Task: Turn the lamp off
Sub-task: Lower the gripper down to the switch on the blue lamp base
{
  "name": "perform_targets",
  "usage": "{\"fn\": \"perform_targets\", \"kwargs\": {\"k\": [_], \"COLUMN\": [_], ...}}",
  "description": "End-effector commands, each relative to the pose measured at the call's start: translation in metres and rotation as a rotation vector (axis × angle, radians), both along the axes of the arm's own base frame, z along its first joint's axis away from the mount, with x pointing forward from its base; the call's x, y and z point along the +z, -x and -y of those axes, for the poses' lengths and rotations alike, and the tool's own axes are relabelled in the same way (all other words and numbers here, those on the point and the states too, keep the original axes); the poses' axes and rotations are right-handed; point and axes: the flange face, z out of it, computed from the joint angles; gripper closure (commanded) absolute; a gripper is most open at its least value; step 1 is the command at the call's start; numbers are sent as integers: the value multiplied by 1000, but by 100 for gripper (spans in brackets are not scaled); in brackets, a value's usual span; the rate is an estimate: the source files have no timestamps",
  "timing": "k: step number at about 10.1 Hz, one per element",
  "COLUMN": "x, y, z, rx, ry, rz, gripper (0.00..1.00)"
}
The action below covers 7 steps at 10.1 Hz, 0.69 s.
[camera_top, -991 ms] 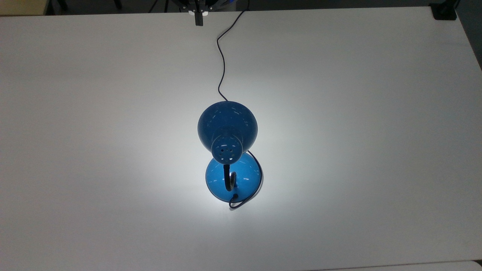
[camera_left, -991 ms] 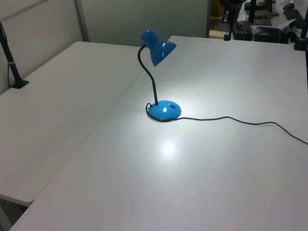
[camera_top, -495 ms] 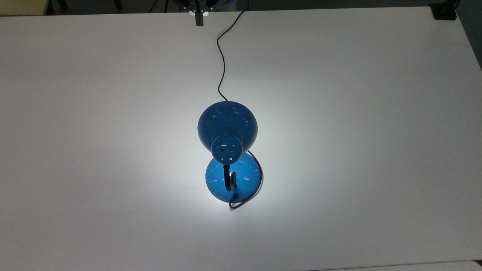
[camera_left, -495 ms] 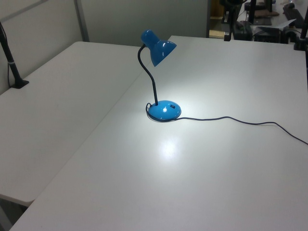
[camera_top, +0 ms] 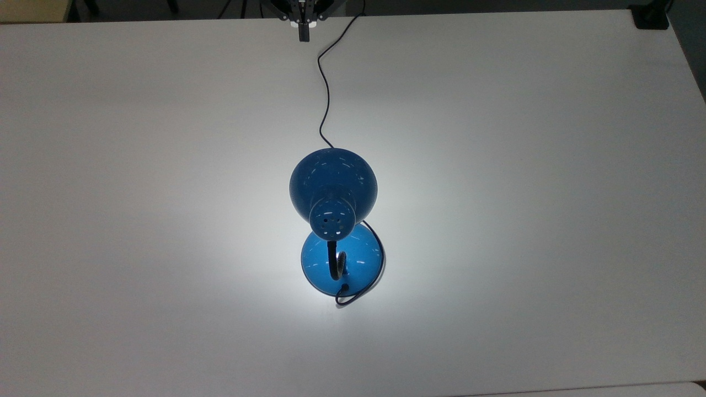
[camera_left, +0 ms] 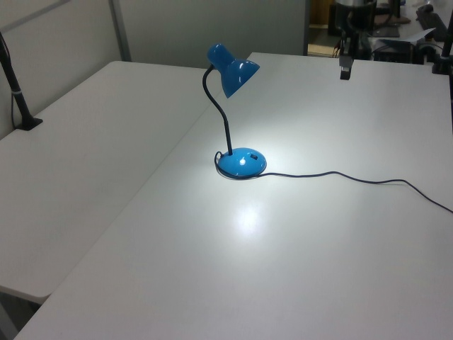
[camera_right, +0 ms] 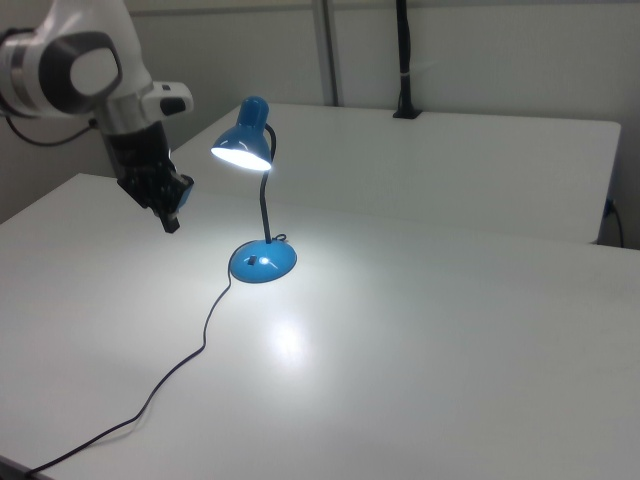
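Note:
The blue lamp [camera_top: 333, 190] stands mid-table and is lit, throwing a bright patch on the white table [camera_top: 496, 165]. Its bell shade [camera_right: 243, 140] hangs on a black gooseneck over the round blue base [camera_right: 264, 263]. A small dark switch [camera_left: 251, 156] sits on that base. The thin black cord [camera_top: 325, 94] runs off to the far edge in the top view. My gripper [camera_top: 304, 34] hovers at that far edge, well away from the lamp, fingers together with nothing between them. It hangs above the table [camera_left: 345, 71] and at the right view's left [camera_right: 170, 220].
A black clamp post [camera_left: 20, 106] stands at the left view's left edge, another black mount [camera_top: 650, 17] at the top view's upper right corner. A second white table [camera_left: 78, 142] adjoins the first. Equipment clutters the background [camera_left: 396, 28].
My gripper has shifted to the top view's right and a little further over the table. In the left view it has come down into sight. The lamp stays lit and unmoved.

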Motion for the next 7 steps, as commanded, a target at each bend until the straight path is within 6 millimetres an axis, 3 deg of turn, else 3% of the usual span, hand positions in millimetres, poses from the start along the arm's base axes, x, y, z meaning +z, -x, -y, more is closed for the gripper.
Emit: {"fn": "perform_targets", "kwargs": {"k": [1, 4, 7], "x": [-51, -117, -160], "y": [4, -25, -53], "z": [-10, -22, -24], "rx": [40, 63, 55], "ry": [-24, -48, -75], "rz": [71, 192, 322], "gripper": [100, 100, 100]}}
